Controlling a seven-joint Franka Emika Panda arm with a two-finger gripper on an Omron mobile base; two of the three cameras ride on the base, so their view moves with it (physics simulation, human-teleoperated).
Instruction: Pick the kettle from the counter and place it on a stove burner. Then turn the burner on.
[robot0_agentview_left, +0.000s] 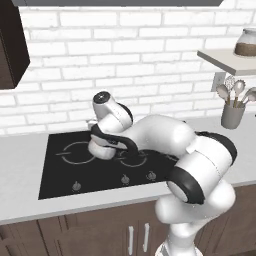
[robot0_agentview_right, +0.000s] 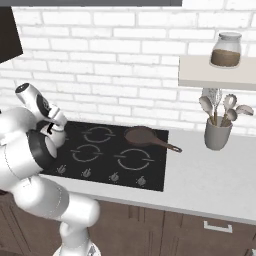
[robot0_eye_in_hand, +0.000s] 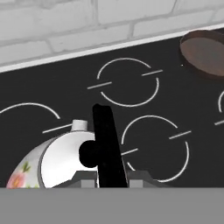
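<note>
Kettle (robot0_eye_in_hand: 57, 164) is hanging by its black handle in the closed hand (robot0_eye_in_hand: 107, 175) — hovering over the cooktop's left edge, burner ring (robot0_agentview_left: 76, 152) lying just beneath.

You face a cooktop (robot0_agentview_right: 107, 150) set into the counter (robot0_agentview_right: 210, 180). The kettle (robot0_eye_in_hand: 57, 164) sits over the cooktop's left side, with a frying pan (robot0_agentview_right: 142, 136) at its back right. To the cooktop's right stands a utensil pot (robot0_agentview_right: 217, 134), with a jar (robot0_agentview_right: 226, 50) on the shelf (robot0_agentview_right: 215, 75) above.
</note>
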